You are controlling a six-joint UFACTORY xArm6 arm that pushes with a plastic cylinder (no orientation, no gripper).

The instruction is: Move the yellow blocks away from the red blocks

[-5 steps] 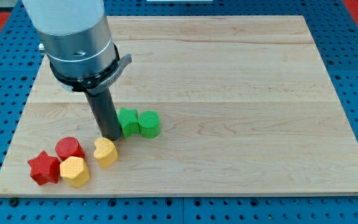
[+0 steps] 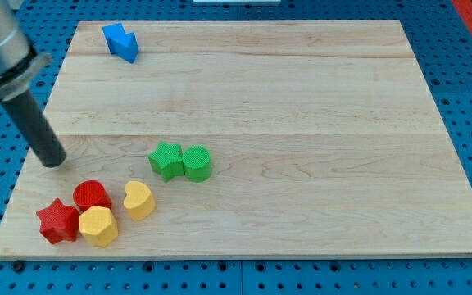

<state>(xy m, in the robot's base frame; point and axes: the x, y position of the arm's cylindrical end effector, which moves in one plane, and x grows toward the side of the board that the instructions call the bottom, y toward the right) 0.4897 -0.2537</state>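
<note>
My tip (image 2: 54,162) rests on the board near the view's left edge, above and left of the red and yellow blocks and apart from them. A red cylinder (image 2: 92,196) and a red star (image 2: 57,221) sit at the bottom left. A yellow hexagon-like block (image 2: 98,226) touches both red blocks. A yellow heart (image 2: 138,200) lies just right of the red cylinder.
A green star (image 2: 165,160) and a green cylinder (image 2: 197,162) touch each other right of my tip. Two blue blocks lie at the top left. The wooden board (image 2: 301,123) sits on a blue pegboard.
My tip has moved left, from beside the green star and above the yellow heart to near the board's left edge. The two blue blocks are now uncovered. No block has visibly moved.
</note>
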